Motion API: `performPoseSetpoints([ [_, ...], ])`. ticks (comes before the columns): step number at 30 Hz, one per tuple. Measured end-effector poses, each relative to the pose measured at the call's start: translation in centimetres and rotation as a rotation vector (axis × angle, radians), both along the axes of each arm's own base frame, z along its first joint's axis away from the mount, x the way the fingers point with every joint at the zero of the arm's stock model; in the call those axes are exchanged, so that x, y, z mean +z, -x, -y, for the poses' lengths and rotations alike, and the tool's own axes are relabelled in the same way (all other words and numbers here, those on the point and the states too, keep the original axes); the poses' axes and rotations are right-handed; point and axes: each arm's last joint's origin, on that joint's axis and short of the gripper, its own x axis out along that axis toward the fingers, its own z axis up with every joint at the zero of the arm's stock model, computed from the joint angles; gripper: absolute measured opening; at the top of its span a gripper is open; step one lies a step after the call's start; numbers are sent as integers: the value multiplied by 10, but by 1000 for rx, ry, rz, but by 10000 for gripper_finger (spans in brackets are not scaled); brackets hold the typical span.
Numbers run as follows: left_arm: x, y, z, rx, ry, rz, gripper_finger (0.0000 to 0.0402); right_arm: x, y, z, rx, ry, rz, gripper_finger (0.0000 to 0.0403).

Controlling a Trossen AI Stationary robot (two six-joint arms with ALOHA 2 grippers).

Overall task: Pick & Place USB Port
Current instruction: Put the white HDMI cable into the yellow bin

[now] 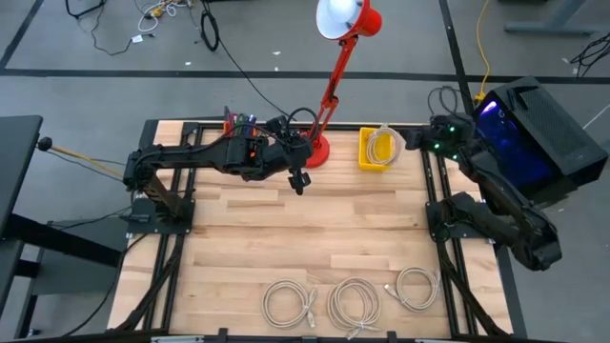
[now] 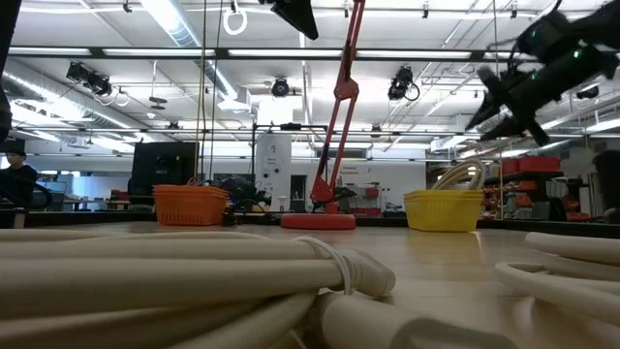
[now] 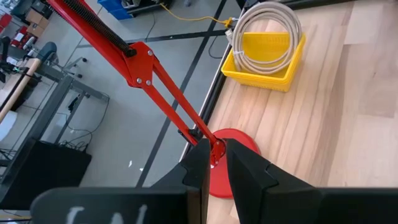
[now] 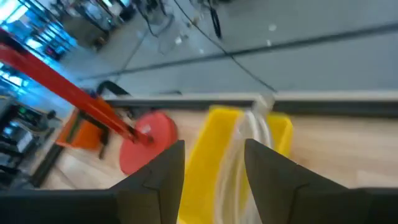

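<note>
A yellow bin (image 1: 378, 150) stands at the far edge of the table (image 1: 315, 238), just right of the round red base of a desk lamp (image 1: 315, 151). One coiled white cable (image 3: 266, 36) already lies inside the bin. Three more coiled USB cables sit in a row near the front edge: one on the left (image 1: 290, 303), one in the middle (image 1: 355, 305), one on the right (image 1: 416, 287), all lying free on the wood.

The right pincer (image 1: 416, 140) hangs above the table just right of the bin, its fingers (image 4: 158, 171) standing apart with nothing between them; its wrist view looks down on the bin and cable. The left pincer (image 1: 299, 181) hovers near the lamp base, fingers (image 3: 197, 171) close together with a narrow gap, and nothing visible is gripped.

The lamp's slanted red arm (image 1: 335, 71) rises between the two arms and crosses the left wrist view. An orange basket (image 2: 190, 205) sits at the far left of the table; in the high view the left arm covers most of it. In the low view, blurred cable fills the foreground and the left pincer is cut off at the top edge.
</note>
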Motion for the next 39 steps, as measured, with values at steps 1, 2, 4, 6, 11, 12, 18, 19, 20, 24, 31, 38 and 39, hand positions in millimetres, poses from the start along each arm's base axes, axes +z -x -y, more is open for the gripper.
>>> performPoseSetpoints([
  [1,0,0,0,0,-1,-1,57,7,0,-1,4,10,-4,166],
  [2,0,0,-1,1,-1,-1,57,13,1,-3,11,8,-19,166],
  [4,0,0,-2,5,-1,-1,57,26,1,-6,41,8,-45,166],
  [6,0,0,-2,6,-1,-1,57,43,0,-15,117,25,-60,166],
  [11,0,0,-4,4,-8,-9,57,67,-3,-50,323,-42,-71,166],
  [12,0,0,-5,5,-11,-12,57,71,-4,-56,356,-46,-56,166],
  [18,0,1,-13,27,-11,-13,57,93,-7,-91,528,-19,120,150],
  [19,0,1,-15,31,-11,-13,57,101,-8,-93,532,53,156,146],
  [20,0,1,-16,36,-11,-11,57,110,-8,-94,523,133,190,141],
  [24,1,1,-23,36,7,6,57,150,-9,-100,579,352,368,119],
  [31,1,0,-25,17,30,20,57,144,-63,-103,849,168,364,88],
  [38,1,0,-25,16,31,19,57,112,-121,-135,1044,-22,205,80],
  [39,1,0,-25,16,30,19,57,108,-125,-141,1061,-49,185,80],
])
